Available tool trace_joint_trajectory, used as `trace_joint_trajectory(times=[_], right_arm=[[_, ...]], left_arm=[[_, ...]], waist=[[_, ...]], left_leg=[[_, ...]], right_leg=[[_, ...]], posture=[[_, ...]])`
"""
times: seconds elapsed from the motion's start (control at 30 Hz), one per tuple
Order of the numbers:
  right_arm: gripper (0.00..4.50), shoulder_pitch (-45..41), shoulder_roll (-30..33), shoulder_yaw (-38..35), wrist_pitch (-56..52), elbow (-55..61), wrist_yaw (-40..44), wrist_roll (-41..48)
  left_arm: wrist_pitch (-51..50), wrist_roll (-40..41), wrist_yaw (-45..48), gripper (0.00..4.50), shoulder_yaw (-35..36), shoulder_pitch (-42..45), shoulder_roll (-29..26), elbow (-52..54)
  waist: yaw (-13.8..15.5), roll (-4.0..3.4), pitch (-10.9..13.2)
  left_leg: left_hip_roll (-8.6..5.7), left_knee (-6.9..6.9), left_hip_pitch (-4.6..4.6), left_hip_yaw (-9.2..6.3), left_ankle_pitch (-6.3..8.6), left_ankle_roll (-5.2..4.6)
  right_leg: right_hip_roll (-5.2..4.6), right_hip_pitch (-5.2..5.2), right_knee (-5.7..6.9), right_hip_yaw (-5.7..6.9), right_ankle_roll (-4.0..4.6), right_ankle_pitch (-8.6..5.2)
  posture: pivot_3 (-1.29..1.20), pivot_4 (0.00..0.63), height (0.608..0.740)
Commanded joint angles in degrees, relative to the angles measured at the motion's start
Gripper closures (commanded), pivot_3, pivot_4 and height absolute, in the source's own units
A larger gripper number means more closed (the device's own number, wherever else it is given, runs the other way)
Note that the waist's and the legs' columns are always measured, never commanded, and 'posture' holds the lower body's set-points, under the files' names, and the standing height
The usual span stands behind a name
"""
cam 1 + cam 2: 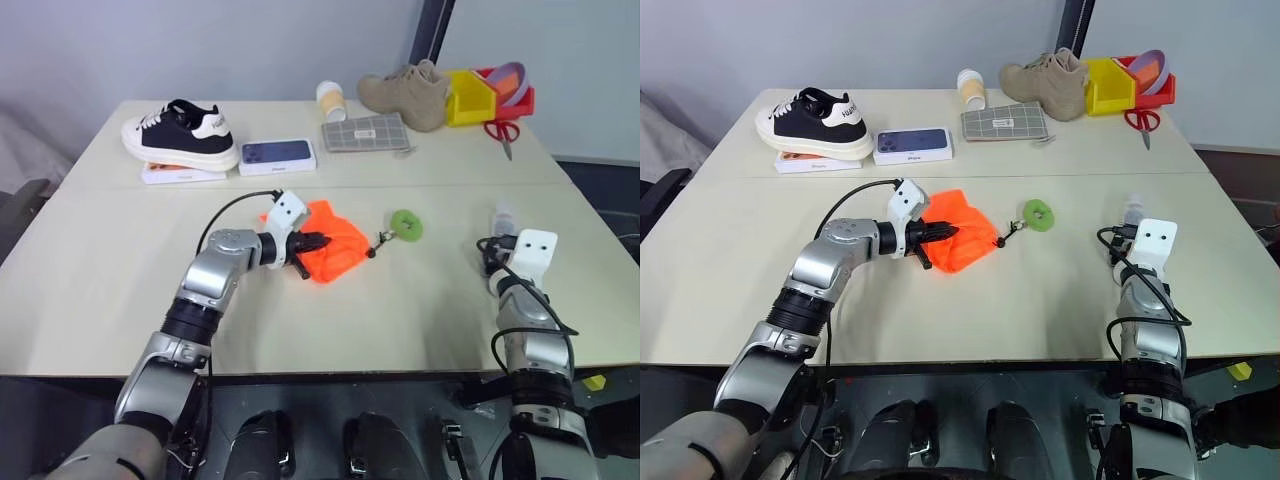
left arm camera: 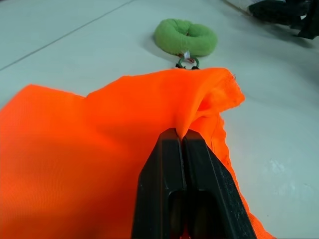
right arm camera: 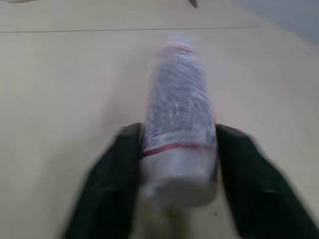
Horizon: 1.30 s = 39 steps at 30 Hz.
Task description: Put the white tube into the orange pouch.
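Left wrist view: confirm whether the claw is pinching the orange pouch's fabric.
Yes, the left claw is shut on a raised fold of the orange pouch.

The beige table [image 1: 120, 290] carries the orange pouch [image 1: 335, 240] and white tube [image 1: 503, 215].

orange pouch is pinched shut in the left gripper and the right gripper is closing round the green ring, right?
Not quite. The left gripper does pinch a fold of the orange pouch, but the right gripper has the white tube between its fingers, as the right wrist view shows. The green ring lies on the table beside the pouch, untouched.
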<state>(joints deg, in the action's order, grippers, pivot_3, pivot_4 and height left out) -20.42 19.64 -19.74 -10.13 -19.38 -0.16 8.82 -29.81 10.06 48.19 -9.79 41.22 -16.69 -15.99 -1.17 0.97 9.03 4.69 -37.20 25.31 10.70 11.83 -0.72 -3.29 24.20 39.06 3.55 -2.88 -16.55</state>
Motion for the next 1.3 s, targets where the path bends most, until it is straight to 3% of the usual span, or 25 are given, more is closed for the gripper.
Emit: trace_joint_trajectory(times=[0.03, 0.17, 0.33, 0.47, 0.57, 0.8, 1.3], right_arm=[[3.09, -0.9, 0.0, -0.1, 0.7, 2.3, 0.1, 0.4], [3.09, 0.5, 0.8, 1.0, 1.3, 5.8, 1.5, -0.2], [3.09, 9.1, 4.9, 5.6, 3.0, 22.9, 18.2, 5.3], [3.09, 20.9, 10.5, 10.3, -4.5, 41.1, 33.6, 16.7], [3.09, 25.6, 12.6, 12.6, -9.8, 49.1, 38.3, 23.6], [3.09, 23.0, 10.5, 19.8, -12.7, 48.6, 34.7, 18.1], [3.09, 17.2, 7.8, 21.8, -10.6, 39.9, 32.2, 9.9]], left_arm=[[0.4, 0.9, -0.3, 4.5, 1.0, 0.7, 0.2, 1.9], [0.6, 1.1, -0.7, 4.5, 1.0, 0.9, 0.3, 1.4], [0.6, 1.3, -0.9, 4.5, 1.1, 1.0, 0.2, 1.1], [0.6, 1.4, -0.9, 4.5, 1.1, 1.0, 0.1, 1.1], [0.5, 1.4, -0.6, 4.5, 1.0, 1.2, 0.1, 0.9], [0.4, 1.5, 0.0, 4.5, 0.7, 1.8, 0.1, 0.9], [0.4, 1.4, 0.4, 4.5, 0.4, 1.8, -0.1, 3.4]], waist=[[0.0, 0.0, 0.0], [0.0, 0.0, 0.0], [0.2, -0.04, 0.0], [0.2, -0.04, 0.0], [0.2, -0.01, 0.0], [0.4, 0.0, 0.0], [0.4, 0.0, 0.0]], left_leg=[[0.0, 0.0, 0.0, 0.0, 0.0, 0.0], [0.0, 0.01, 0.0, 0.0, -0.01, 0.01], [0.0, 0.04, 0.03, 0.0, 0.0, 0.01], [0.0, 0.05, 0.03, -0.07, 0.01, 0.0], [0.0, 0.05, 0.03, -0.11, 0.18, -0.28], [0.0, -0.12, 0.04, -0.14, 0.25, -0.41], [-0.06, -0.1, 0.09, -0.13, 0.29, -0.48]], right_leg=[[0.0, 0.0, 0.0, 0.0, 0.0, 0.0], [0.0, 0.01, 0.0, 0.0, 0.0, 0.0], [0.0, 0.05, 0.0, -0.02, -0.04, -0.03], [0.02, 0.03, 0.0, -0.01, -0.09, -0.07], [-0.05, 0.01, 0.0, -0.01, -0.07, -0.07], [-0.16, 0.02, 0.0, 0.01, 0.03, -0.05], [-0.19, 0.05, 0.0, 0.03, -0.01, -0.05]], posture=[[0.0, 0.15, 0.74], [0.0, 0.15, 0.74], [0.0, 0.15, 0.74], [0.0, 0.15, 0.74], [0.0, 0.15, 0.74], [0.0, 0.15, 0.74], [0.0, 0.15, 0.74]])
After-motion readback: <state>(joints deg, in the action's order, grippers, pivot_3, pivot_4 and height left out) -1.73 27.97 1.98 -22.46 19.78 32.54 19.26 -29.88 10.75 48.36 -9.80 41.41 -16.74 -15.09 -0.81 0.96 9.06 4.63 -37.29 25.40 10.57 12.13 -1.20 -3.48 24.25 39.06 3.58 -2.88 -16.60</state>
